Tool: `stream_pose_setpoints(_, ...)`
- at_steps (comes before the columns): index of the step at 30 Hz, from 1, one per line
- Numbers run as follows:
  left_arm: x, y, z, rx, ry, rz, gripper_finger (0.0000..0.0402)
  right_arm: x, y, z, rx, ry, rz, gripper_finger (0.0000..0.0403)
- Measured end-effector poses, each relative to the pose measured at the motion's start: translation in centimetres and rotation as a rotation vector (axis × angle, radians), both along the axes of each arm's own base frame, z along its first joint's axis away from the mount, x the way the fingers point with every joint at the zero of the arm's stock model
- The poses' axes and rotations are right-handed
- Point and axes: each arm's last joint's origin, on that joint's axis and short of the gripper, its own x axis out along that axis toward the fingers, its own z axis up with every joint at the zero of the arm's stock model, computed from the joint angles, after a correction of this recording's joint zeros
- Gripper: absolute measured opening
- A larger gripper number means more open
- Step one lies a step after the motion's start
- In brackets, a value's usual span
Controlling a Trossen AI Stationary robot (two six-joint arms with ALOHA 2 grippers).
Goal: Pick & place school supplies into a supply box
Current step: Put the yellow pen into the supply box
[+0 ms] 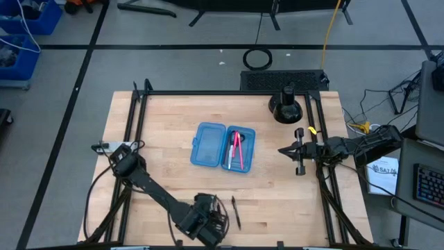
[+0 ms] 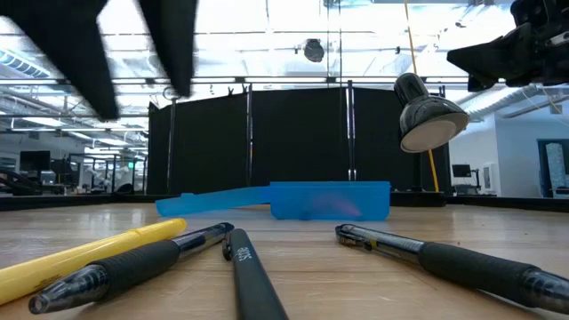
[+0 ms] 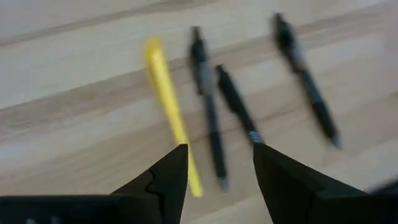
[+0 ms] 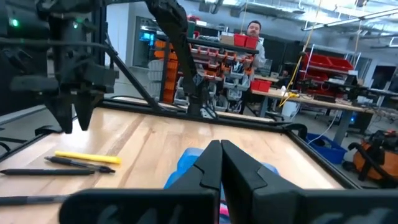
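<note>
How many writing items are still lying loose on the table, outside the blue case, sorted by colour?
Yellow pencil: 1
Black pens: 3
Total: 4 loose items, all below the open left tool. The pink pens already lie in the blue case and are not counted.

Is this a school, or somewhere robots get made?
Probably a robotics lab or workshop. Behind the wooden table are shelves of red bins, workbenches and cables on the floor.
</note>
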Motion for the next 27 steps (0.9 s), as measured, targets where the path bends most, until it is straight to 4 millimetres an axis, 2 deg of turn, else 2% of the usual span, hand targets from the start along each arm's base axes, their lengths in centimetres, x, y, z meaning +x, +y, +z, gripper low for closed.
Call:
stream_pose_setpoints(8,-1.3,-0.7,-4.7,-0.043,0.013,0.031,0.0184,0.0,0.0,0.4,-0.004,-0.038,-0.002,0.0000)
stream_pose_setpoints(14,-1.3,-0.4,-6.0,-0.075,0.011,0.013,0.0184,-0.1,0.0,0.5,0.004,-0.047,-0.002,0.0000)
stream_pose_setpoints(20,-1.1,0.5,-6.4,-0.106,0.060,-0.003,0.0184,0.0,0.0,0.4,0.007,-0.037,-0.001,0.0000)
stream_pose_setpoints(27,-1.2,1.8,-7.0,-0.158,0.203,-0.051,0.0184,0.0,0.0,-0.4,0.048,0.039,0.003,0.0000)
